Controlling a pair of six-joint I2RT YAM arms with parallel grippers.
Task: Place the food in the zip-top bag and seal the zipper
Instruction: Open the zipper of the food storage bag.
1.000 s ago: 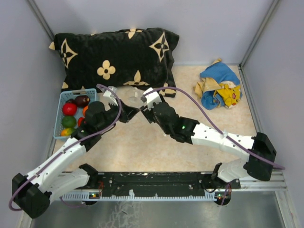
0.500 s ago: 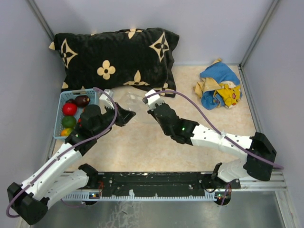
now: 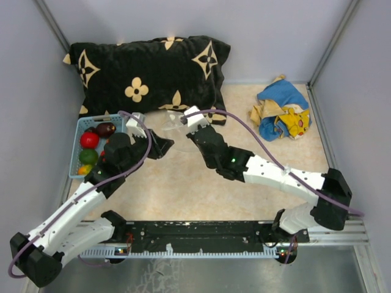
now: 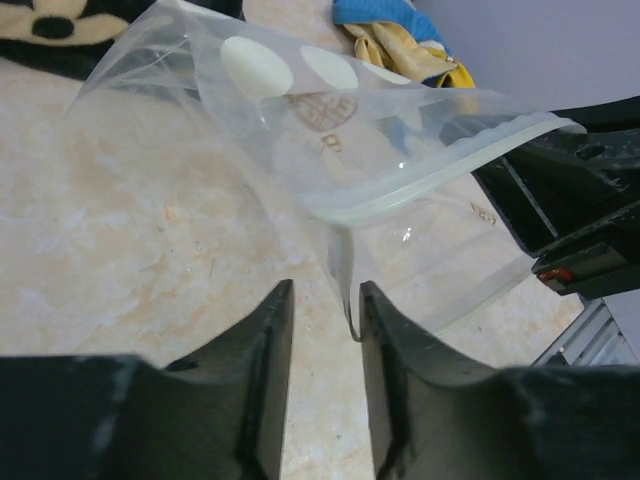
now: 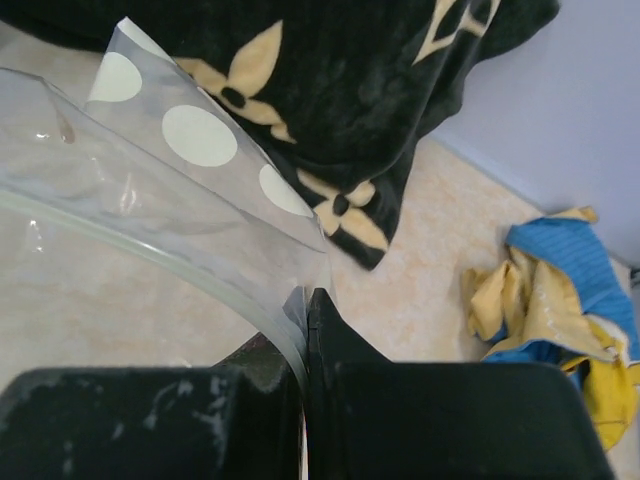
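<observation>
Bag (image 4: 330, 130) hangs above worktop (image 3: 183, 189), one edge pinched in right end effector (image 5: 306, 320). Left end effector (image 4: 320, 330) spread, bag edge loose in its gap. Risk: single thin pinch slips, mouth collapses before food (image 3: 89, 149) loads.

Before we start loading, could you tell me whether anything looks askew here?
The zip-top bag is pinched only by the right gripper at one edge, so its zipper bows in a curve; the left gripper stands open.

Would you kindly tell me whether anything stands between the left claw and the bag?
Nothing visible does: the bag hangs right at the tips of the open left claw, its far end pinched by the right claw.
</observation>
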